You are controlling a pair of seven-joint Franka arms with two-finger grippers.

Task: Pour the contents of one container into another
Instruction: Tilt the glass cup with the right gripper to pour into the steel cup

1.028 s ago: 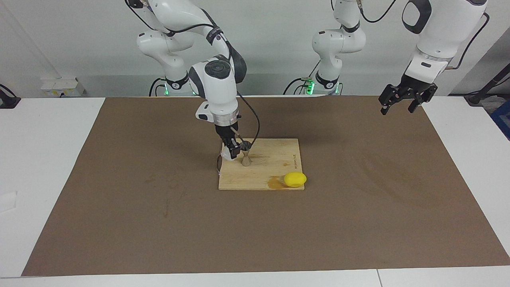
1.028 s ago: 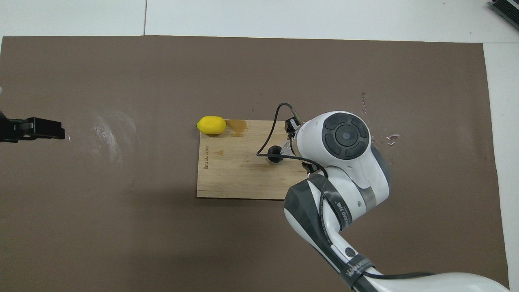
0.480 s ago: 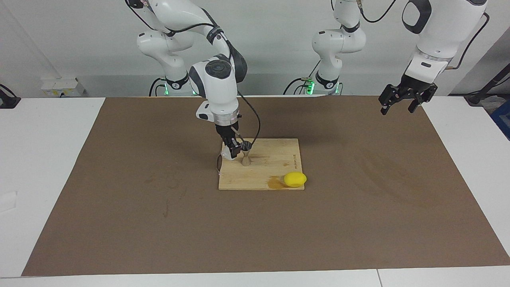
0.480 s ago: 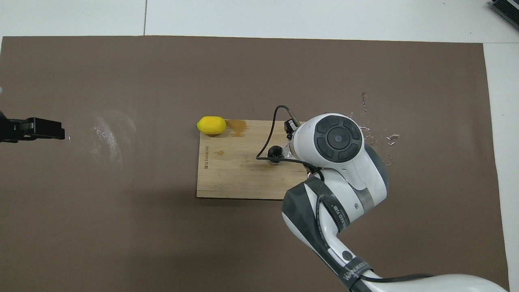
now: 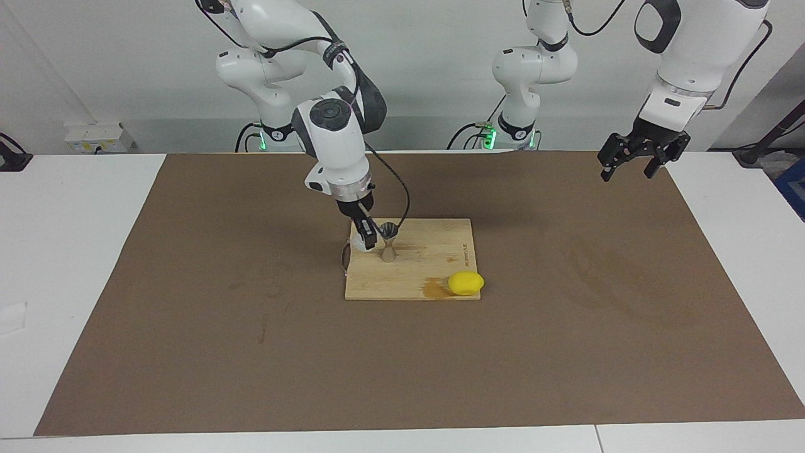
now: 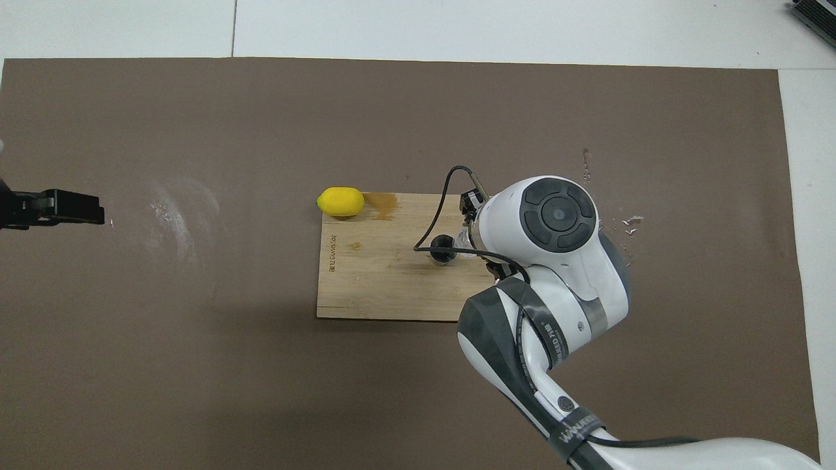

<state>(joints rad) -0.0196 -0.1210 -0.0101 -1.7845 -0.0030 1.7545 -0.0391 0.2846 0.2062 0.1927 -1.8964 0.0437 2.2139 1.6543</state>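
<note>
The silvery hourglass jigger (image 5: 389,246) (image 6: 444,249) stands upright on a wooden board (image 5: 434,258) (image 6: 379,287). My right gripper (image 5: 368,238) is shut on the small clear glass tumbler (image 5: 361,243) (image 6: 465,240) and holds it just above the board, right beside the jigger's top cone and tilted toward it. In the overhead view the right wrist covers most of that gripper. My left gripper (image 5: 629,171) (image 6: 91,212) waits open and empty in the air over the mat at the left arm's end of the table.
A yellow lemon (image 5: 466,283) (image 6: 340,201) lies at the board's corner farthest from the robots, beside a wet stain (image 5: 434,288). Small wet spots (image 6: 627,222) mark the brown mat (image 5: 566,352) near the board, toward the right arm's end.
The right wrist has leaned a little toward the right arm's end, tipping the tumbler slightly back from the jigger. The left arm has not moved.
</note>
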